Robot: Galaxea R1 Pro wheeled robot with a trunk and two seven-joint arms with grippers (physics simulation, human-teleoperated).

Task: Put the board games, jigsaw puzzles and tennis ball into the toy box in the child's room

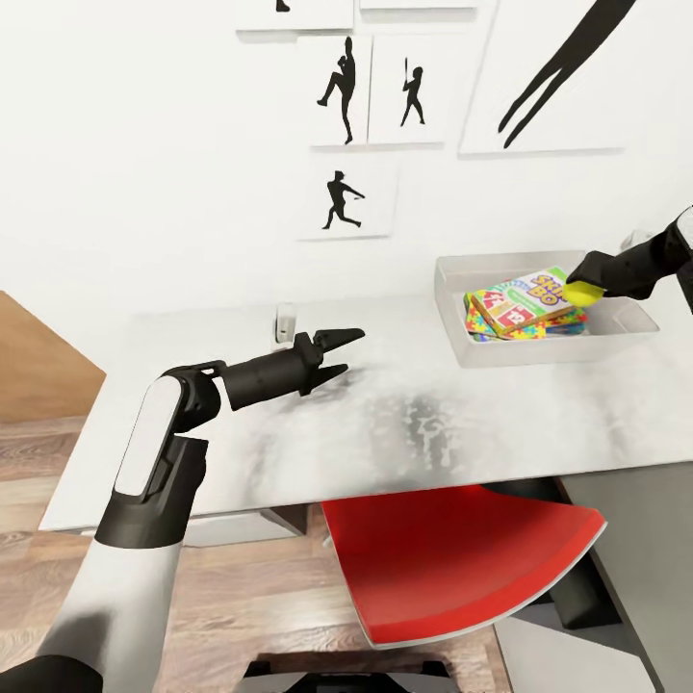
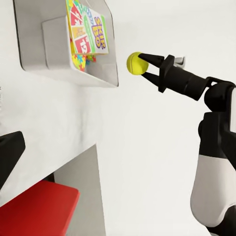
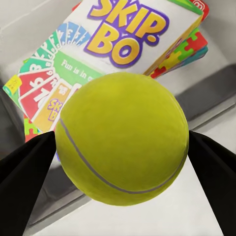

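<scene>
The pale grey toy box (image 1: 452, 318) sits on the table (image 1: 404, 423) at the right, against the wall. Inside it lies the SKIP BO board game (image 1: 525, 296) on top of a jigsaw puzzle (image 1: 539, 330) whose bright edges poke out. My right gripper (image 1: 582, 289) is shut on the yellow-green tennis ball (image 1: 583, 292) and holds it just above the box's right part. In the right wrist view the tennis ball (image 3: 123, 140) hangs over the SKIP BO box (image 3: 118, 54). My left gripper (image 1: 348, 352) is open over the table's middle, holding nothing.
A red chair (image 1: 452, 558) is tucked under the table's front edge. A small white object (image 1: 285, 322) stands on the table near the wall. Baseball-player prints (image 1: 342, 91) hang above. Wood-plank floor (image 1: 29, 539) shows at the left.
</scene>
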